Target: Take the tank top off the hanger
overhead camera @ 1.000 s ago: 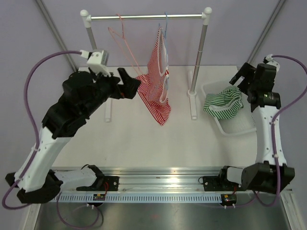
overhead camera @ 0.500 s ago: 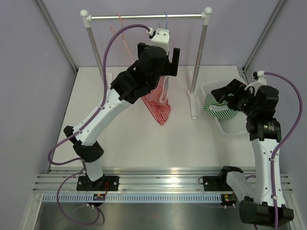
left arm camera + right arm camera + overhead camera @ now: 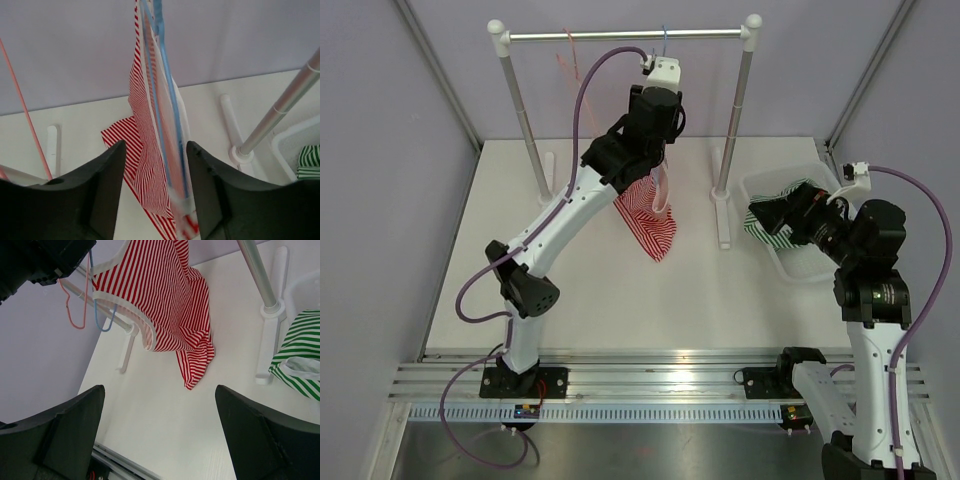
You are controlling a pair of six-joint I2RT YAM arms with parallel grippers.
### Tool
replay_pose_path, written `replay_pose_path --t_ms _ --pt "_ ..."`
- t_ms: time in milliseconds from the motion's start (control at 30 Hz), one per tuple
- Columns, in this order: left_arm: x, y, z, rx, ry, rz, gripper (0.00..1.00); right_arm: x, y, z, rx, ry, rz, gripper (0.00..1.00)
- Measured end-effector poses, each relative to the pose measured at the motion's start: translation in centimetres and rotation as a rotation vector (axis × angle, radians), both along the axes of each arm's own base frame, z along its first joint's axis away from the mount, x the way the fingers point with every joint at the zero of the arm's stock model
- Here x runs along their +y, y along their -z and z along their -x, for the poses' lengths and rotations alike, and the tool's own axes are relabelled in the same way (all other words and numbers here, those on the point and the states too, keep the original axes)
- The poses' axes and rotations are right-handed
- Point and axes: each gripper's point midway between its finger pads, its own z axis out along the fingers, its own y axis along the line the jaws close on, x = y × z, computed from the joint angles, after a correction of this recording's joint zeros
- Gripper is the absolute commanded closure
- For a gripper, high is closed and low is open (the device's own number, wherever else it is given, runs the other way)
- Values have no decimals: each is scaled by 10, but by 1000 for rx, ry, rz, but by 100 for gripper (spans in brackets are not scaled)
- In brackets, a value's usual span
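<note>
From above, the left hand (image 3: 656,135) was high against the red striped tank top (image 3: 648,212) hanging from the rail (image 3: 620,36); how far it was spread I cannot tell there.

The left wrist view showed it about half open, with fingers (image 3: 100,190) on both sides of cloth and blue hanger (image 3: 167,85). Closing there could pinch the wire too and drag the hanger off.

The right wrist view showed the hem lying on the surface (image 3: 150,440), and the right hand (image 3: 160,390) wide and empty.
</note>
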Motion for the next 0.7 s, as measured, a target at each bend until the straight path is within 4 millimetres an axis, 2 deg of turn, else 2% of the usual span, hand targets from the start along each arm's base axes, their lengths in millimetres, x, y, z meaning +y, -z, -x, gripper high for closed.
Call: replay_pose_path --t_ms 100,200,233,267,300,367,400,700 --pt "5 6 -13 3 -15 -3 64 0 4 0 8 -1 0 0" --pt "0 9 -16 2 -5 -4 65 0 10 -3 28 -1 -2 0" --pt "-1 10 -17 1 -1 -1 68 0 12 -4 33 -1 -2 1" --pt "-3 10 -17 0 3 2 73 0 14 -5 40 0 -3 1" --pt "-4 10 -18 0 8 5 85 0 16 -6 49 0 -5 1" --pt "-4 10 -19 2 16 14 97 0 19 -7 57 0 -6 0" --pt "-3 9 -20 2 18 18 100 0 19 -7 59 1 -7 1" --pt "2 7 -25 6 27 33 100 0 20 -9 66 0 -9 1"
